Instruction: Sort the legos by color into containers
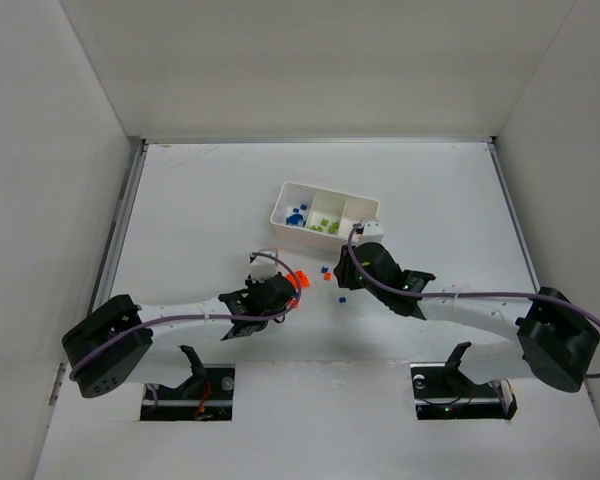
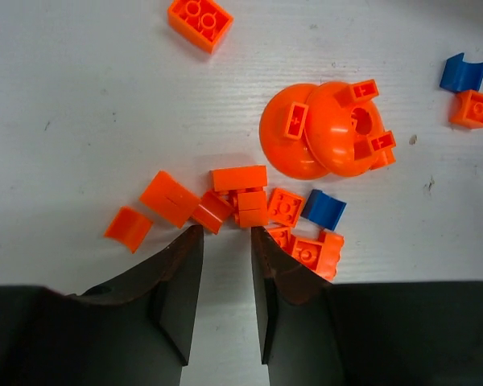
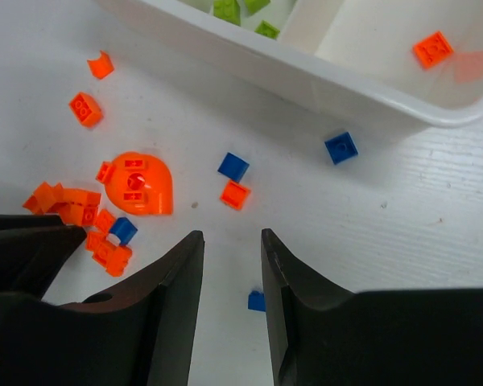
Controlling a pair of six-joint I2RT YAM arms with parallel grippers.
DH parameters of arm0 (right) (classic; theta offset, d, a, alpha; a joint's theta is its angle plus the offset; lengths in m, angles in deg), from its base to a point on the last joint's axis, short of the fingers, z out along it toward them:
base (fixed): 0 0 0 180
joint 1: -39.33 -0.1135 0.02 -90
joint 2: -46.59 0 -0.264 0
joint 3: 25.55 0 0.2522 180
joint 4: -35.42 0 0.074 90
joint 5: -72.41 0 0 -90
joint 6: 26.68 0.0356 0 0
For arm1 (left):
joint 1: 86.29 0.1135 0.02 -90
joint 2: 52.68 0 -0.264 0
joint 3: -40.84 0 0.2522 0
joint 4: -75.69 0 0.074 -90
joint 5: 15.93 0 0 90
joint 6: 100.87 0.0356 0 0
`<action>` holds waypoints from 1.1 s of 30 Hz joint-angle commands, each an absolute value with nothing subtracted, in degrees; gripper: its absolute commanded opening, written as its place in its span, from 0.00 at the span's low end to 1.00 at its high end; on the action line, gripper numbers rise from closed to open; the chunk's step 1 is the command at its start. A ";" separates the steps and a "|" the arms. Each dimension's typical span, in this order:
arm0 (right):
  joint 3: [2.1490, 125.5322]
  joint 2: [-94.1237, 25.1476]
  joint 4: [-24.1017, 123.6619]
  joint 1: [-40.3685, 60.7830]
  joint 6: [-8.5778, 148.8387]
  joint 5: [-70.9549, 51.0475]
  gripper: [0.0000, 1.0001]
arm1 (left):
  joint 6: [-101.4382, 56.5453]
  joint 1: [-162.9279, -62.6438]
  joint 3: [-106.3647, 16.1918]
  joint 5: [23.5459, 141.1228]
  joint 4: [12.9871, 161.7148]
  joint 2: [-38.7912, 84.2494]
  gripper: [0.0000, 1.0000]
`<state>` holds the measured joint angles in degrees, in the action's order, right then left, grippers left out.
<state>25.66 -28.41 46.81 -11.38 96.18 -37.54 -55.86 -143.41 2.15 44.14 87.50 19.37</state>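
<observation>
Several loose orange legos (image 2: 240,193) lie in a cluster just ahead of my left gripper (image 2: 225,233), which is open by a narrow gap with nothing between its fingers. A larger orange dome piece (image 2: 322,129) and a blue brick (image 2: 324,209) lie beside them. My right gripper (image 3: 231,236) is open and empty above the table, short of the white tray (image 3: 306,76). A small blue brick (image 3: 256,301) lies on the table beside its right finger. An orange brick (image 3: 235,195) and a blue one (image 3: 233,166) lie ahead of it. The tray's compartments hold blue (image 1: 296,215), green (image 1: 326,226) and one orange brick (image 3: 432,48).
In the top view the left gripper (image 1: 290,288) is at the orange pile (image 1: 300,279), and the right gripper (image 1: 358,250) is just below the tray (image 1: 284,200). A few bricks (image 1: 327,275) lie between the arms. White walls enclose the table.
</observation>
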 commanded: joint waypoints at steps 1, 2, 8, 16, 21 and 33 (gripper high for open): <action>22.76 -25.31 45.14 -12.12 98.91 -39.13 0.40 | -52.97 -142.58 0.89 45.59 85.68 20.88 0.28; 21.96 -24.69 45.23 -12.12 99.43 -39.21 0.40 | -52.88 -142.23 0.89 45.77 85.41 21.15 0.28; 19.41 -22.93 46.80 -12.65 101.37 -39.22 0.39 | -51.91 -140.47 0.72 46.30 84.71 21.68 0.30; 19.67 -23.36 53.75 -15.99 102.69 -39.40 0.38 | -51.65 -140.91 0.63 46.03 83.92 22.65 0.18; 20.72 -26.79 55.42 -19.94 102.52 -39.30 0.47 | -50.51 -140.65 0.71 45.60 84.44 20.98 0.12; 22.66 -32.68 53.14 -19.42 101.55 -40.62 0.41 | -50.15 -140.73 0.54 46.12 87.08 16.41 0.11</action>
<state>20.17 -31.23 55.03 -19.89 102.19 -39.07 -50.68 -140.81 1.54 46.22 85.31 19.35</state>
